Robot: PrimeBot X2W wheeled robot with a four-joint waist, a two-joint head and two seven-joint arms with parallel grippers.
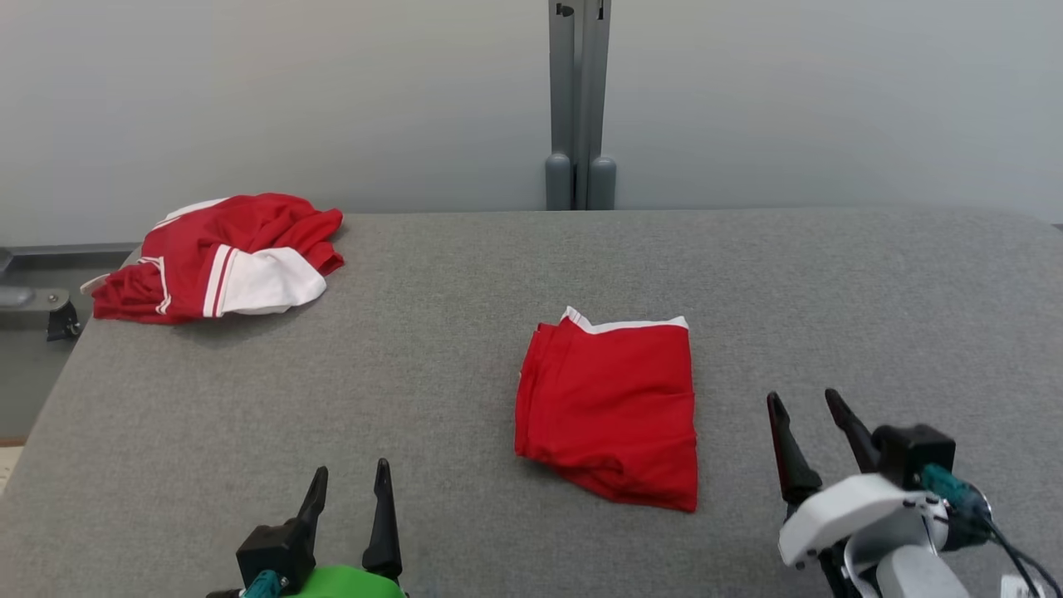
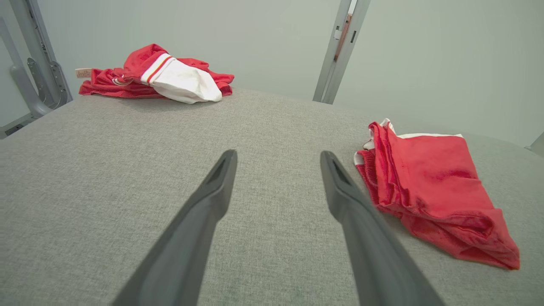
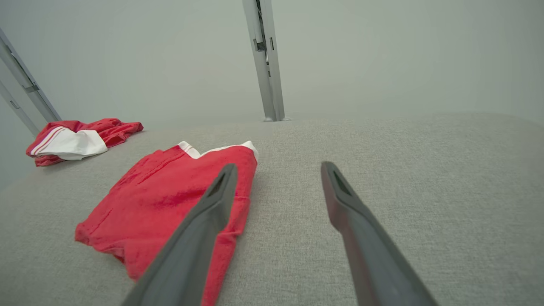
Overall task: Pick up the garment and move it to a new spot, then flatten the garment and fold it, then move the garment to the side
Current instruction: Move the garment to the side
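Note:
A red garment [image 1: 610, 407] with a white band at its far edge lies folded into a rough rectangle near the middle of the grey table [image 1: 465, 282]. It also lies at the right of the left wrist view, garment [image 2: 429, 187], and at the left of the right wrist view, garment [image 3: 170, 199]. My left gripper [image 1: 350, 477] stands open near the table's front edge, left of the garment and apart from it. My right gripper [image 1: 804, 400] is open just right of the garment, nothing between its fingers. From the wrists, the left gripper [image 2: 278, 155] and right gripper [image 3: 278, 168] both gape over bare cloth.
A second red and white garment [image 1: 220, 257] lies crumpled at the table's far left corner. A grey post [image 1: 580, 104] rises behind the far edge against a pale wall. Metal frame parts [image 1: 33, 303] stand off the left edge.

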